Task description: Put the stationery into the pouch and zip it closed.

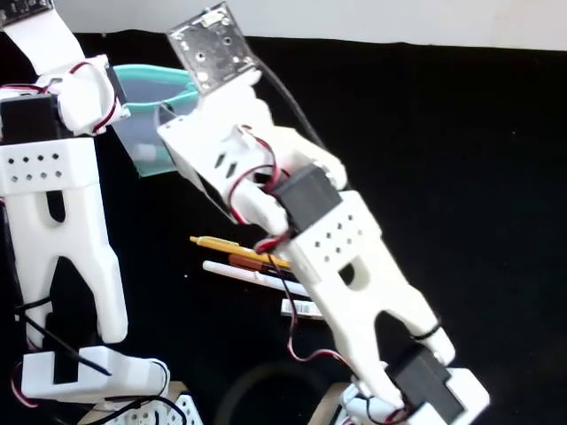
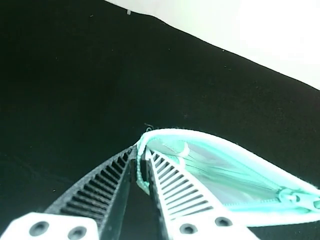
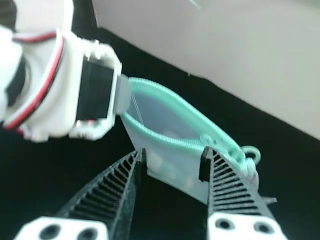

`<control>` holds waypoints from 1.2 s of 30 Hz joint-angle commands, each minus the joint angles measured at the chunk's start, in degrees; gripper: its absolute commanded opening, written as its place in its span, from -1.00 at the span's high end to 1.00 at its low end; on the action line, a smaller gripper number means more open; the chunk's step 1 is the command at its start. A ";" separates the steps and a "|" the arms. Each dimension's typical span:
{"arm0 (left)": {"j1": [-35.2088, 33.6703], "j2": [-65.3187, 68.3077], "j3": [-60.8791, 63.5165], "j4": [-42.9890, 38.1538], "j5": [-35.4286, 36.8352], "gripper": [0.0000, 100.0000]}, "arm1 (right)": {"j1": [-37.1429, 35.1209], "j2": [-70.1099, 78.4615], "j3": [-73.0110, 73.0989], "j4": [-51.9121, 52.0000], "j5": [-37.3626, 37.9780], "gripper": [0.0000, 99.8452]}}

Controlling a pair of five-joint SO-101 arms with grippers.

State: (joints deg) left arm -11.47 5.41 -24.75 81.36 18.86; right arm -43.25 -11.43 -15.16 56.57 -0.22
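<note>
- My left pincer (image 2: 140, 156) is all but closed. Its two ribbed fingers (image 2: 172, 187) pinch the teal zip edge at one end of the pouch (image 2: 220, 172).
- From above, the pouch (image 1: 146, 124) sits at the far side of the black table (image 1: 461, 177), beside my left wrist. It is see-through with a teal rim.
- Its mouth gapes open. The zip slider (image 2: 290, 196) sits at the end away from my left grip.
- I cannot tell whether the pouch's lower edge rests on the table.
- My right pincer (image 3: 172, 162) stands part open and grips nothing. Its fingertips (image 3: 137, 162) straddle the pouch's clear side wall just below the zip.
- I cannot tell whether either right tip touches the wall.
- My right wrist camera also shows my left arm's white end (image 3: 75, 90), clamped on the pouch's near corner. The zip's ring pull (image 3: 252, 152) is at the other end, by my right-hand finger.
- The stationery lies out on the table, apart from the pouch and nearer my bases.
- It includes a yellow pen (image 1: 217, 242), an orange one (image 1: 252, 261) just beside it and a white pen (image 1: 244, 273) below them. All three are roughly parallel, and their far ends are hidden under my right arm.
- A further white piece (image 1: 301, 308) shows by that arm. I cannot make out what it is.
</note>
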 commanded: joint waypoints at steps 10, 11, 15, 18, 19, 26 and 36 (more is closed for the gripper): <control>0.13 2.59 0.22 1.23 -2.99 0.99 | 0.66 1.19 8.84 4.53 -0.09 0.64; 0.13 2.59 0.22 1.23 -2.99 0.99 | 0.66 1.80 10.51 2.24 -0.09 0.64; 0.13 2.59 0.31 1.23 -3.96 0.99 | 0.66 4.26 15.43 -5.93 0.00 0.64; 0.13 2.59 0.31 1.23 -6.15 0.99 | 1.01 6.11 16.48 -11.56 0.09 0.64; 0.13 2.59 0.31 1.23 -6.33 0.99 | 1.01 6.64 16.48 -12.88 0.88 0.64; 0.13 2.59 0.31 2.20 -13.36 0.99 | 1.10 7.78 16.57 -18.15 3.78 0.64; 0.13 2.59 0.31 7.38 -23.65 0.98 | 1.98 7.87 16.40 -19.56 3.87 0.64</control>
State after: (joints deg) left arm -11.47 5.58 -24.84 86.11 -3.47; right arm -42.81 -3.34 1.63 39.16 2.77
